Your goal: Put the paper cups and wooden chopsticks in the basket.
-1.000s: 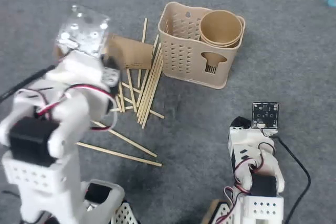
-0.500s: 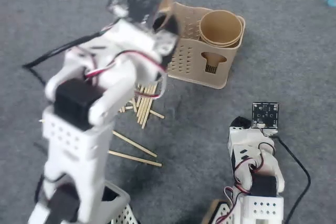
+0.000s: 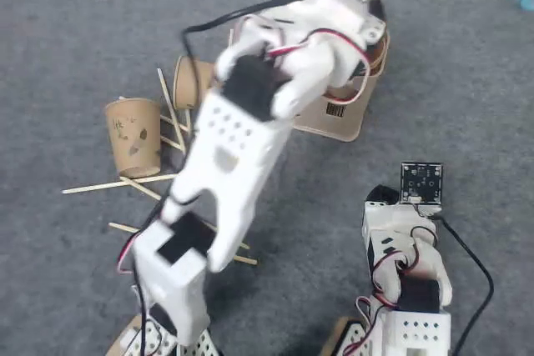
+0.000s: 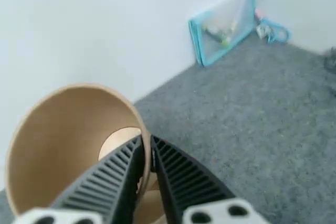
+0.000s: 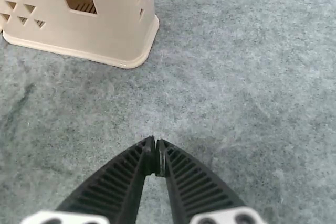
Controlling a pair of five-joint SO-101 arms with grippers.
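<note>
Left gripper (image 4: 146, 142) is clamped on the rim of a cup (image 4: 63, 145), one finger inside the wall and one outside. In the high view the left arm is stretched out to 12–1 o'clock, over the basket (image 3: 355, 118), and covers most of it. The held cup is off the carpet and tilted, mouth toward the wrist camera. Cannot tell whether it is over the basket opening. There is a tan shape just under it in the left wrist view, unclear what.

Right gripper (image 5: 156, 144) has jaws together with nothing in them. It is parked low over the carpet at 3–4 o'clock, near a basket corner.

Loose cups are at 9–10 o'clock: both look tipped over (image 3: 188, 81). Chopsticks (image 3: 117, 185) are scattered on the carpet around them, 8–10 o'clock.

Risks:
- The grip is a thin rim pinch on soft paper, so the cup may slip or crush if swung.
- If let go while tilted or off-centre, the cup could catch the basket wall and roll out.
- The arm hangs right over the basket, so a low move could shove or tip it.
- On the way back, the arm could knock a loose cup or scatter chopsticks further.
</note>
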